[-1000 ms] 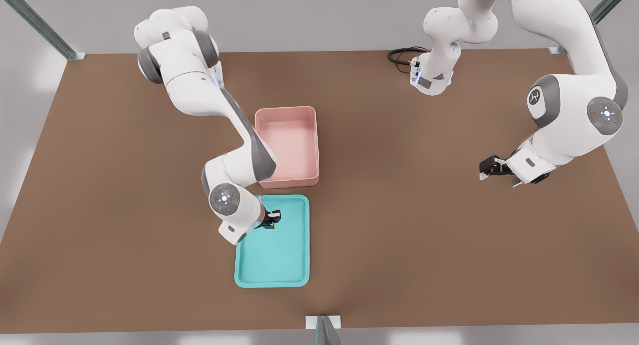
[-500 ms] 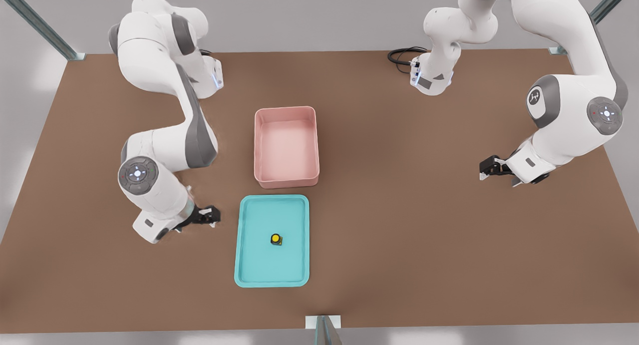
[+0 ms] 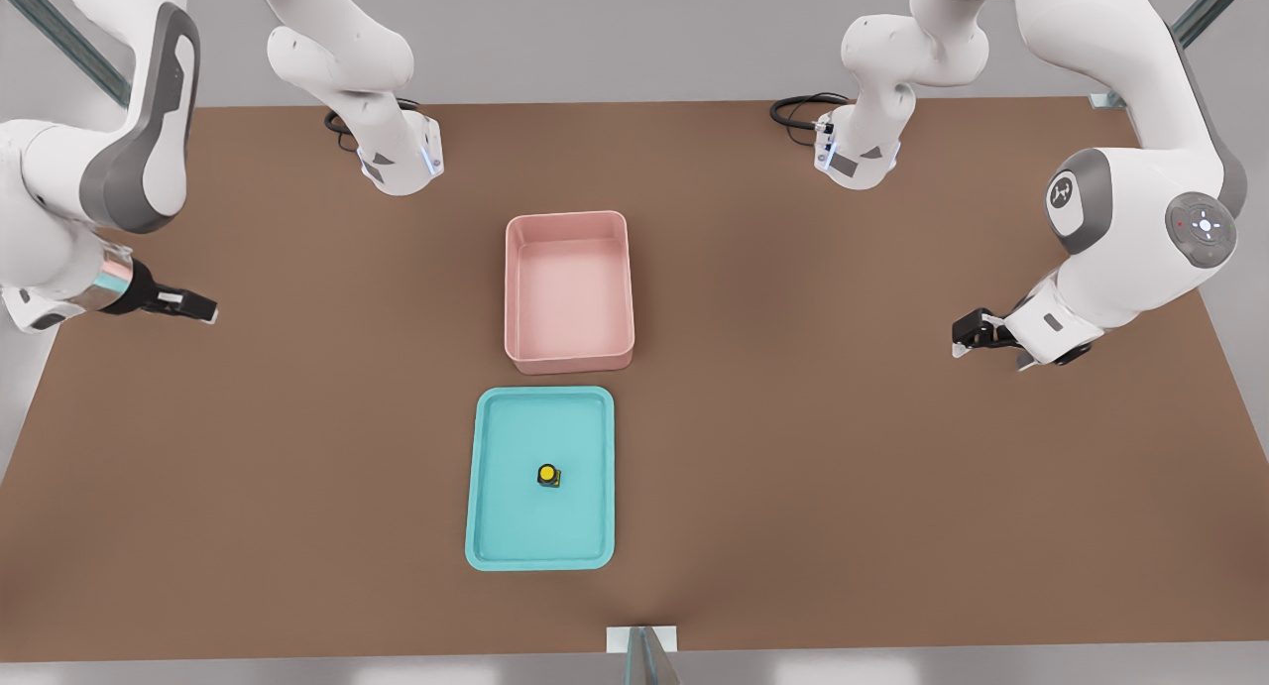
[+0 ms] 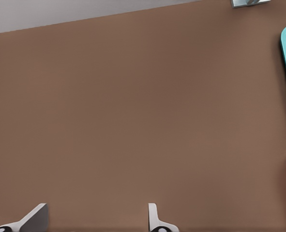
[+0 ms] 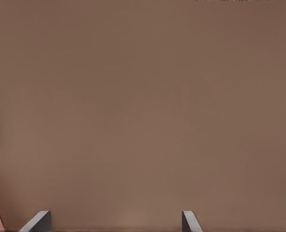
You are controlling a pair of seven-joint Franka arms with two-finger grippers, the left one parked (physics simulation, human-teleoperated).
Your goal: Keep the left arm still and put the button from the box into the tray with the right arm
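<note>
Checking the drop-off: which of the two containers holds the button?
The turquoise tray, not the pink box: the yellow button sits in it. The claw is open, far off on the front view's left.

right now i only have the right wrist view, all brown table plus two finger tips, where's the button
Observer: The button sits inside the turquoise tray, roughly at its middle, yellow cap up.
Operator: ok and where's my gripper relative to that
Observer: The gripper hangs over the table at the front view's right, well clear of the tray, fingers open and holding nothing.
</note>
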